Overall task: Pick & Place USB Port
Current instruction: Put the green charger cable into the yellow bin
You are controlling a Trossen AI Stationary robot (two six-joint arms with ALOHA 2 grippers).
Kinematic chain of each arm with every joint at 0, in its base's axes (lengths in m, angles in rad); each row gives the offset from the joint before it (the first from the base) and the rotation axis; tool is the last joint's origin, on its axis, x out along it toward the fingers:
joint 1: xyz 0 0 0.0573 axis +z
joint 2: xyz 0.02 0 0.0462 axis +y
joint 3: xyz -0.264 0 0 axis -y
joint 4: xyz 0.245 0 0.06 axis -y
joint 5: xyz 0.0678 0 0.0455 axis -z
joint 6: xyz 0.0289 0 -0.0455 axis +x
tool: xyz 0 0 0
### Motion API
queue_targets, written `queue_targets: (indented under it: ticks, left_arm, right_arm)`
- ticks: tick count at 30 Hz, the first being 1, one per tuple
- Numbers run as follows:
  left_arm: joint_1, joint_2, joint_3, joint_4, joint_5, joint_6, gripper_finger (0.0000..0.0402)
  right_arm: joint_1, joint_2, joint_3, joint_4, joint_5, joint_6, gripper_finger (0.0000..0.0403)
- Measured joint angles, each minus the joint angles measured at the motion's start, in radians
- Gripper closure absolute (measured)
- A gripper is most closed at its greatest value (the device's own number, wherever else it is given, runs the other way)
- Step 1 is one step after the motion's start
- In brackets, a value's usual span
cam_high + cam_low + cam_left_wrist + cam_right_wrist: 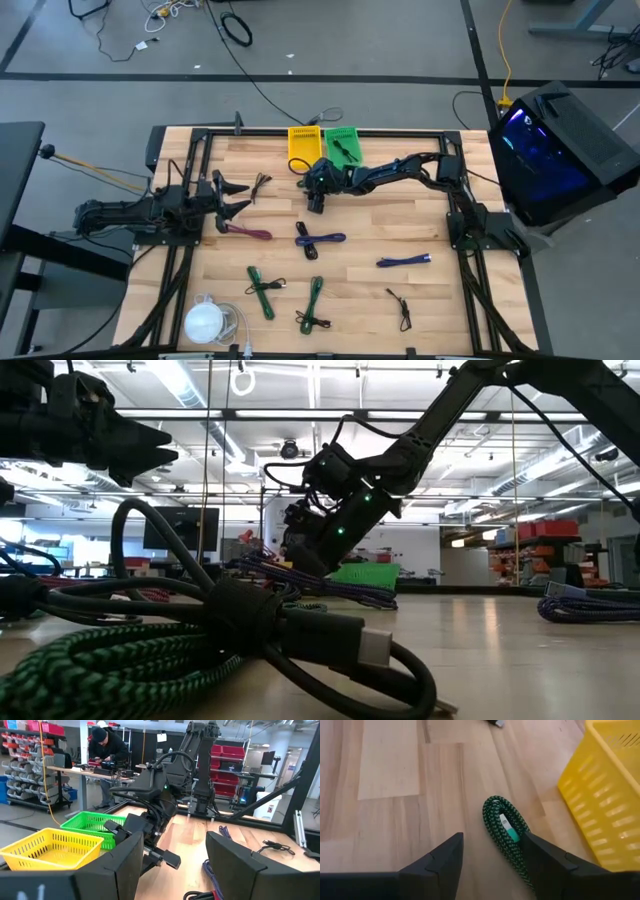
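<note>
Green braided USB cable (506, 829), coiled flat on the wooden slatted surface (360, 300) just beside the yellow mesh plastic basket (605, 795), lies under the right gripper (490, 865), spread wide, likely to straddle it; left gripper (232, 196), also wide, waits at the left edge.

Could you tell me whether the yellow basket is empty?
Empty: the yellow basket shows only bare mesh from above and in the left wrist view.
</note>
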Motion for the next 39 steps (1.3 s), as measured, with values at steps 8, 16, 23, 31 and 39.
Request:
queue_targets:
  ticks: [8, 16, 23, 31, 39]
  left_arm:
    - [0.000, 0.000, 0.000, 0.055, 0.000, 0.023, 0.0181]
    - [0.000, 0.000, 0.000, 0.106, 0.029, -0.076, 0.0181]
    - [0.000, 0.000, 0.000, 0.136, 0.007, -0.101, 0.0181]
    - [0.000, 0.097, 0.000, 0.340, -0.026, -0.099, 0.0181]
    - [0.002, 0.444, 0.054, 0.664, -0.048, -0.040, 0.0181]
  right_arm:
    - [-0.004, 0.000, 0.000, -0.016, -0.020, 0.011, 0.0379]
    - [-0.001, -0.027, -0.001, -0.049, -0.123, 0.030, 0.0398]
    - [0.026, -0.189, -0.002, -0.070, -0.154, 0.016, 0.0403]
    - [0.036, -0.424, -0.003, -0.062, -0.224, 0.042, 0.0402]
    - [0.064, -0.583, -0.002, -0.041, -0.280, 0.045, 0.0402]
